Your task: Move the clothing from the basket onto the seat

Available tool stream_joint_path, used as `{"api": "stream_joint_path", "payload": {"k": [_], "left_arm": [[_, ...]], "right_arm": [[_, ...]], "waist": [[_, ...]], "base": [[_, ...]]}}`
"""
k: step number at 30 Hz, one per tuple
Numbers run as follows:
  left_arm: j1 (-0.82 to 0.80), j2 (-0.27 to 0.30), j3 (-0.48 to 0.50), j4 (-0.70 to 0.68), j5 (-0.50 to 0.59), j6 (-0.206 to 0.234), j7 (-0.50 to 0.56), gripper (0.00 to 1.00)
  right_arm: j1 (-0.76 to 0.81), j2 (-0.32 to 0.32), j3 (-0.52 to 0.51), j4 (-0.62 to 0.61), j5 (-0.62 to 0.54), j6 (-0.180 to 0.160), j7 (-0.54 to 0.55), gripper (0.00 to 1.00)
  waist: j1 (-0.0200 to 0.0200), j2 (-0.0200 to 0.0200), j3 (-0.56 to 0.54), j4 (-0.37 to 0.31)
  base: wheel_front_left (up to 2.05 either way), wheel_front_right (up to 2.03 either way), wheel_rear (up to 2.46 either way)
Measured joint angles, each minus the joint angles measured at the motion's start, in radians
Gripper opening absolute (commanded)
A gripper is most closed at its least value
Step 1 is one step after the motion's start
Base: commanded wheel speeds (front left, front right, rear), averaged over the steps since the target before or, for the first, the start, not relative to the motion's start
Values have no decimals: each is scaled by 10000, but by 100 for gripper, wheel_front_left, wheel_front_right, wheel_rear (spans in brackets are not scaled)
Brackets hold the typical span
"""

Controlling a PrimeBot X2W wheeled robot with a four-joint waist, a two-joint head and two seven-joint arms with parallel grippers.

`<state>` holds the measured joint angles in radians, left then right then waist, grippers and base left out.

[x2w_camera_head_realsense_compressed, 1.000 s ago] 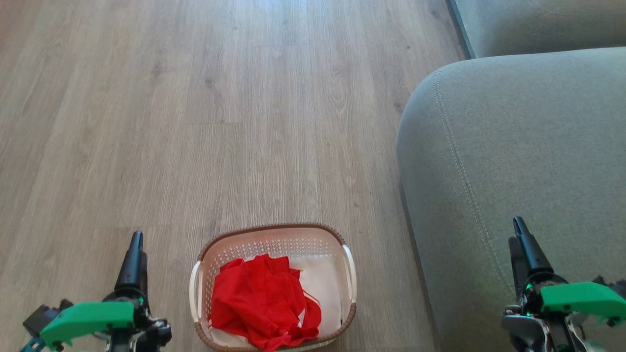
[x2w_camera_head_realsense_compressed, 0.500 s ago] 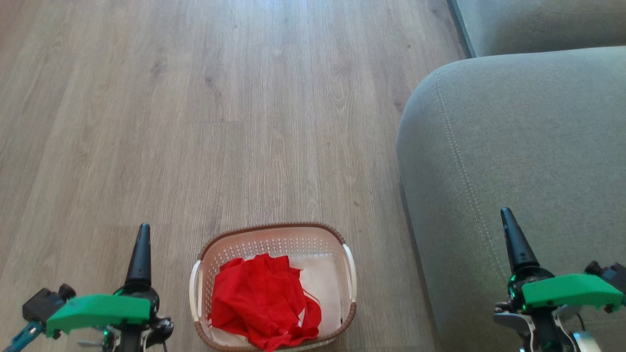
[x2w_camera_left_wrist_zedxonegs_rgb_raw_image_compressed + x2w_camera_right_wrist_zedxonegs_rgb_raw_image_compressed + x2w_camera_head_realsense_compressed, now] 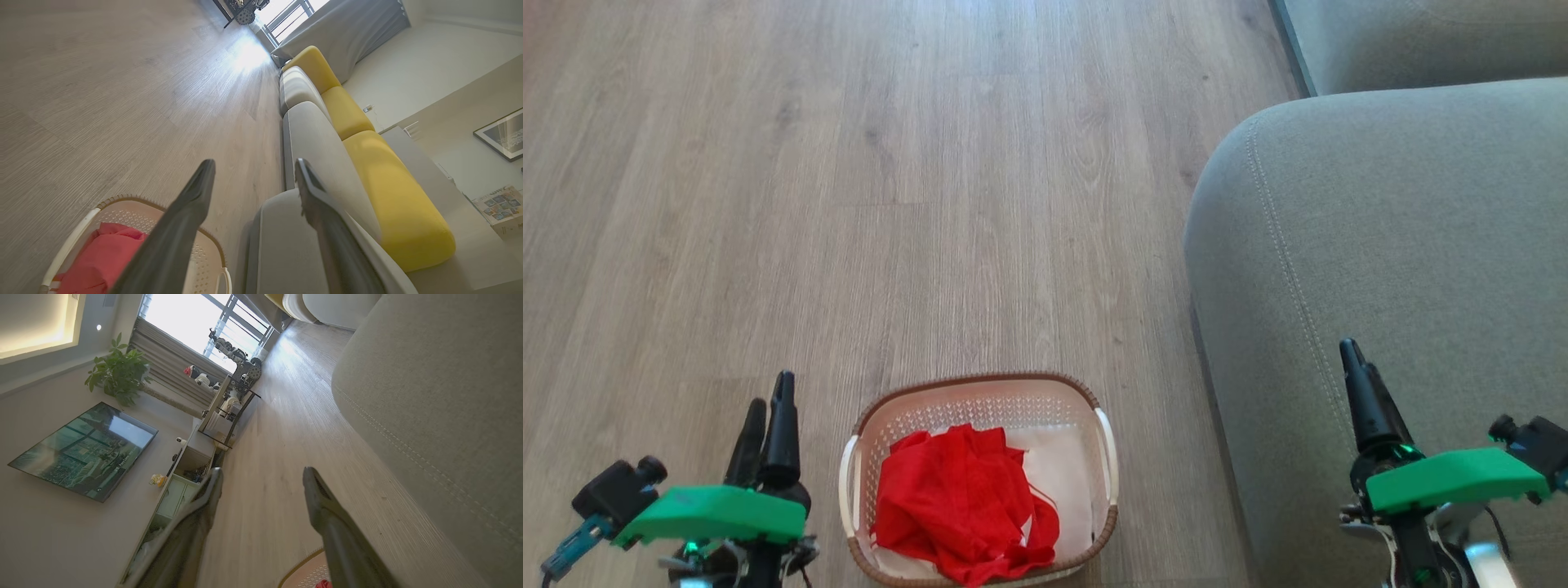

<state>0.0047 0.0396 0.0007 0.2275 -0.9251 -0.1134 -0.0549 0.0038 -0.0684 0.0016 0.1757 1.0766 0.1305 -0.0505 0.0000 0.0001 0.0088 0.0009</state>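
Still crumpled red mesh clothing (image 3: 964, 502) in cream basket (image 3: 980, 396)

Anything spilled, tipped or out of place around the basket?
Nothing stands out. The basket sits upright on the wood floor with the red clothing crumpled inside. The left gripper and right gripper are open, holding nothing.

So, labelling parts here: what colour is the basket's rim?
Brown, woven-look rim on a cream basket; head view shows it best.
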Motion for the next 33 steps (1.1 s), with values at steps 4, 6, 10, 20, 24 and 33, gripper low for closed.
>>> {"api": "stream_joint_path", "payload": {"k": [4, 6, 10, 20, 24, 33], "left_arm": [[0, 4, -2, -44, 416, 10, -59, 100], [0, 12, -25, -128, 823, 84, -165, 100], [0, 23, -159, -272, 1377, 94, -276, 100], [1, 33, -221, -391, 2602, 111, -537, 100], [1, 36, -224, -431, 3074, 113, -652, 100], [1, 40, -255, -612, 4125, 140, -903, 100]], "right_arm": [[0, -8, 48, -44, -376, 2, -82, 100], [0, -19, 92, -54, -765, 2, -174, 100], [0, -77, 148, -52, -1340, 0, -291, 100], [-37, -123, 253, -100, -2619, 2, -579, 100], [-144, -125, 255, -188, -3058, 2, -698, 100], [-143, -125, 305, -372, -4017, 2, -918, 100]], "waist": [[0, 0, -7, 0], [0, 0, -11, -1], [0, 0, -14, 0], [0, 0, -9, 9], [0, 0, -2, 10], [0, 0, 5, 5]], "base": [[0, 0, 0], [0, 0, 0], [0, 0, 0], [0, 0, 0], [0, 0, 0], [0, 0, 0]]}}
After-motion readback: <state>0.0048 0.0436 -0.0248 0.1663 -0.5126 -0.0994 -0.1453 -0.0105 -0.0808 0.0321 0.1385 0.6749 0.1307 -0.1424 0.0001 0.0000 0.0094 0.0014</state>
